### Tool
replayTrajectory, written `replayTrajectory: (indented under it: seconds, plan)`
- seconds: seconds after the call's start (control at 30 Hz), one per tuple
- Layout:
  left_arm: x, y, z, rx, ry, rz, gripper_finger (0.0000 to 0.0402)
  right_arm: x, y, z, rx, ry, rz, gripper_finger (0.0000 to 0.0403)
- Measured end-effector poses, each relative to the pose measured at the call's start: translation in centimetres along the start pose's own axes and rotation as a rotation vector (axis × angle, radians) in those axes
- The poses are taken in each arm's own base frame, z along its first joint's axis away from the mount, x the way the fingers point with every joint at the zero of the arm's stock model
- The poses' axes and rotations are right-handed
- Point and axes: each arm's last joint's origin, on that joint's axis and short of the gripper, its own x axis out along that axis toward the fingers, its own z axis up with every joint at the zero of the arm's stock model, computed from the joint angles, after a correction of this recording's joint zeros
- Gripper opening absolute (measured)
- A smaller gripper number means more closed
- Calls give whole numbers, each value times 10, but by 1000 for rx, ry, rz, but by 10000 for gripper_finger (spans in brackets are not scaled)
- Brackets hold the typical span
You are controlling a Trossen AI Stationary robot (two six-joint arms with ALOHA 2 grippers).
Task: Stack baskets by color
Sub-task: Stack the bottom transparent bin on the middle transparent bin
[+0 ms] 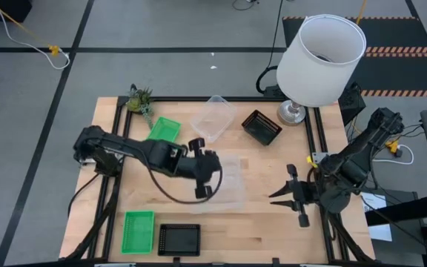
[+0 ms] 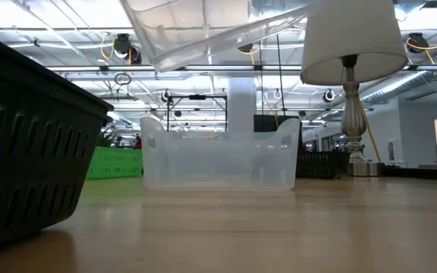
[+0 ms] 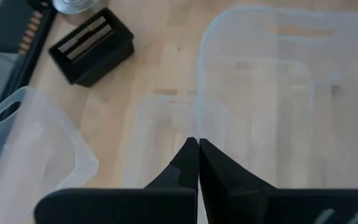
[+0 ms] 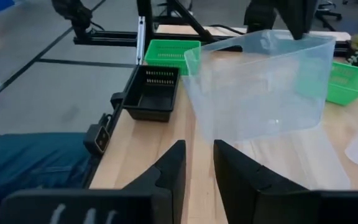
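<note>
- The left gripper (image 1: 207, 178) sits near the table's centre, its fingers pinched tight on the rim of a clear basket (image 4: 260, 81). In the right wrist view that basket hangs tilted, clear of the wood, so it looks lifted for carrying to a stack.
- In the low view a second clear basket (image 2: 218, 159) stands upright on the table with the raised one above it, a plausible target for nesting; whether the two are lined up I cannot tell.
- A third clear basket (image 1: 213, 119) rests toward 12 o'clock from the centre, apart from the others.
- The right gripper (image 1: 291, 194) waits at about 4 o'clock, pointing toward the centre, its fingers a narrow gap apart and holding nothing.
- One green basket (image 1: 163, 130) lies at 11 o'clock near the small plant (image 1: 139, 100); another green basket (image 1: 138, 230) sits at 7 o'clock, with a black basket (image 1: 179, 239) just beside it.
- Another black basket (image 1: 262, 127) sits at 1 o'clock beside the lamp (image 1: 321, 59).
- No colour looks stacked yet, so sorting seems at an early stage.
</note>
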Motion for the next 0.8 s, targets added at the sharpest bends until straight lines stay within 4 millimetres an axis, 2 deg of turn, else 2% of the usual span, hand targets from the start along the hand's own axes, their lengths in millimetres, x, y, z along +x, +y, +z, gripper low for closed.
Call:
replayTrajectory:
  seconds: [0.23,0.4,0.73,0.8]
  plan:
    - [5,42,8,6,21,-102,0,-1,-2,-4,-52,40,-17,77]
    - [24,66,9,3,67,-121,0,-1,-3,-5,-80,50,-21,77]
    - [67,77,2,7,193,-168,0,-3,-5,-6,-80,61,-23,77]
    - [70,79,1,7,203,-164,0,-4,-5,-6,-76,59,-22,77]
